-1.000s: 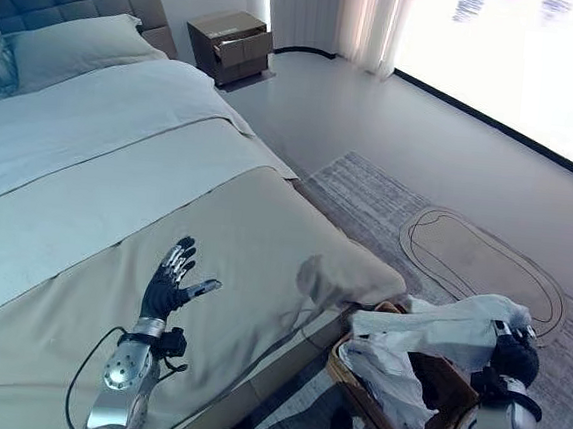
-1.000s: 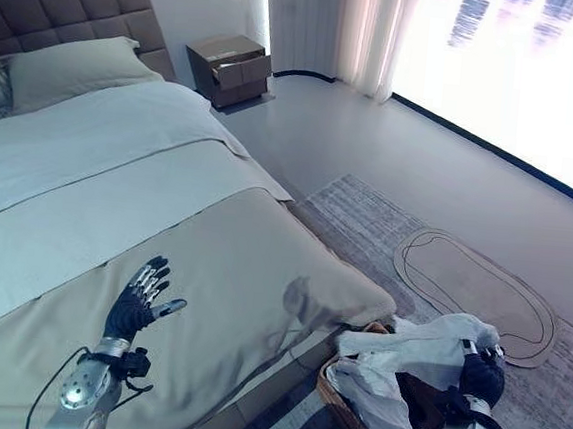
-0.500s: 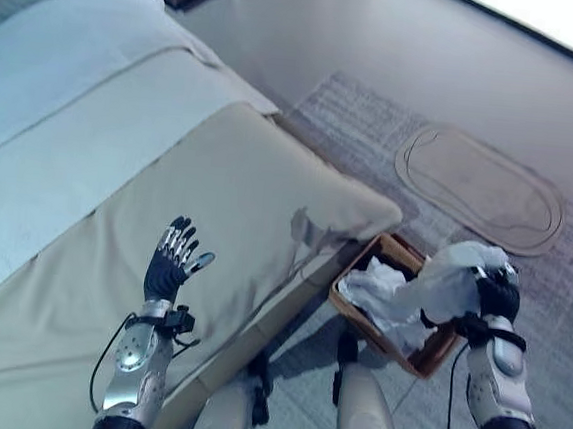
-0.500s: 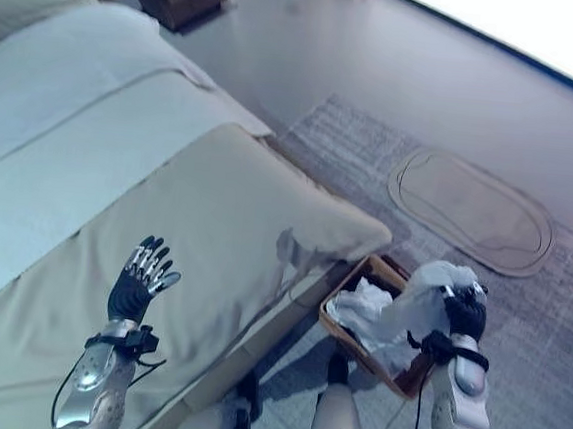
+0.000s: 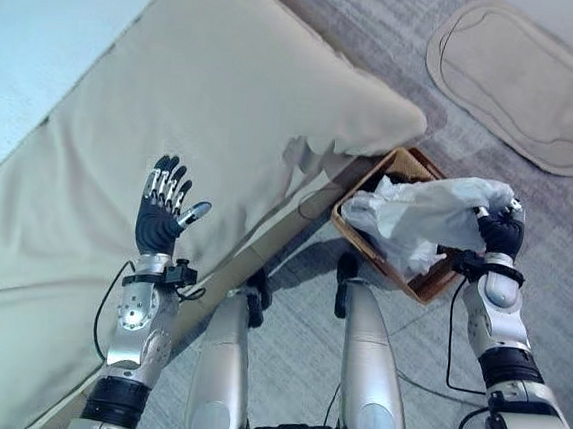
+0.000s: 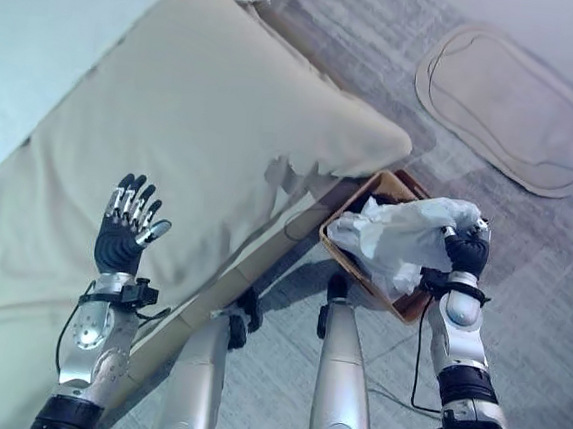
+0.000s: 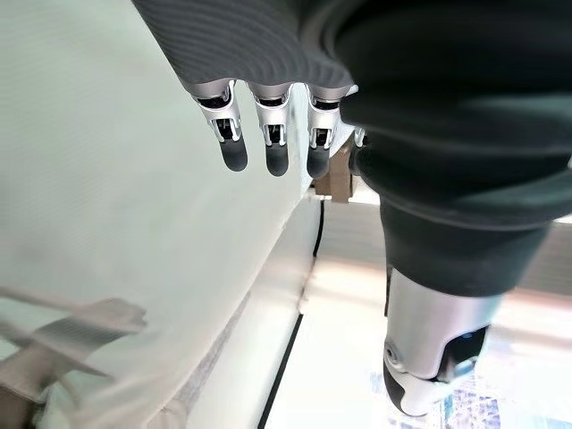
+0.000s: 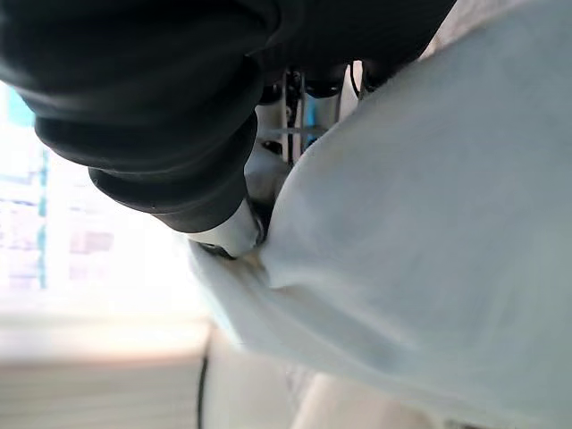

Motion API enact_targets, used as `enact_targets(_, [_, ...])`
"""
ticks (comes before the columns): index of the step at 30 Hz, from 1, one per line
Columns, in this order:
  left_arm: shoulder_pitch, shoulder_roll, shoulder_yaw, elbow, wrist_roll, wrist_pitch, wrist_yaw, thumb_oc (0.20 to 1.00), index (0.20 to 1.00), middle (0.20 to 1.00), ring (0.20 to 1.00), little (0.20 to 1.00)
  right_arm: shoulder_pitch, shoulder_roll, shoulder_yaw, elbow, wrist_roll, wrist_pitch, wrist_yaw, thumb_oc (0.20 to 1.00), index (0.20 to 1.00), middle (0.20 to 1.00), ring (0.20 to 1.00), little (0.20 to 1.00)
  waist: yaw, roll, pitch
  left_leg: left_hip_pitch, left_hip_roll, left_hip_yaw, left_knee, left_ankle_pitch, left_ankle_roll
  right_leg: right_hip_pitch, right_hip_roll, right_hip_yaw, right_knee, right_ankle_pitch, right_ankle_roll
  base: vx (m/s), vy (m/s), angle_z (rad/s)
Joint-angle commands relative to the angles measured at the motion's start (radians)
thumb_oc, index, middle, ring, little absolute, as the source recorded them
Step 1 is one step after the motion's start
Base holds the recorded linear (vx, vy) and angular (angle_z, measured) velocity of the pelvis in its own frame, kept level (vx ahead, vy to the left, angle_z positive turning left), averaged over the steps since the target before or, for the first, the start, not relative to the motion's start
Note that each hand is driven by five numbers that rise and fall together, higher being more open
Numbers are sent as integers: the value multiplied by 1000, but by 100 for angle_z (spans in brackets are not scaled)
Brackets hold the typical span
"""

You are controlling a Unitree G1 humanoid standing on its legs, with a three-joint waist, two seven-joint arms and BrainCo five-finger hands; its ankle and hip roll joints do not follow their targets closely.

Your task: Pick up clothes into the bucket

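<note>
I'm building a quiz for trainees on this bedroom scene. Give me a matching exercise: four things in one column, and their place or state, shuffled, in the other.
Column one:
1. left hand
2. right hand
3. basket
4. oval mat

Column two:
A. flat on the grey rug, away from the bed
B. raised over the beige bed cover, fingers straight, holding nothing
C. on the floor at the bed's corner, with pale cloth in it
D. closed on a pale garment over the basket

Pairs: 1-B, 2-D, 3-C, 4-A
</note>
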Motion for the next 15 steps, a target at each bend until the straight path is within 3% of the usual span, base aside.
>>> enact_targets(1, [24,28,-20,-86,-14,-84,32,1000,1000,1000,1000,1000,-43,-56,9,47,18,-57,-66,200,200,200,200,200,4,9,-69,-103,-22,-43,192,-144,38,-53,-42,7,-12,71,47,12,38,-3])
enact_targets(2, [24,32,-25,-90,-20,-84,37,1000,1000,1000,1000,1000,-59,-59,3,65,37,-60,-75,200,200,200,200,200,6,18,-67,-104,-24,-49,208,-179,34,-66,-39,16,20,38,52,-42,33,3])
enact_targets(4, [20,38,-35,-94,-44,-83,33,1000,1000,1000,1000,1000,-96,-74,9,109,66,-64,-81,200,200,200,200,200,9,27,-62,-147,-28,-48,249,-197,38,-114,-36,31,60,26,48,8,43,2])
enact_targets(11, [3,48,-45,-114,-46,-92,57,1000,1000,1000,1000,1000,-181,-134,65,148,-39,-21,-130,200,200,200,200,200,14,53,-45,-228,-28,-27,303,-221,54,-224,-23,77,120,12,42,-25,56,-15])
enact_targets(15, [-11,51,-62,-135,-61,-104,75,1000,1000,1000,1000,1000,-289,-156,116,289,-92,29,-163,200,200,200,200,200,27,75,-42,-265,-34,-9,318,-224,63,-279,-24,96,143,12,41,-12,48,-6])
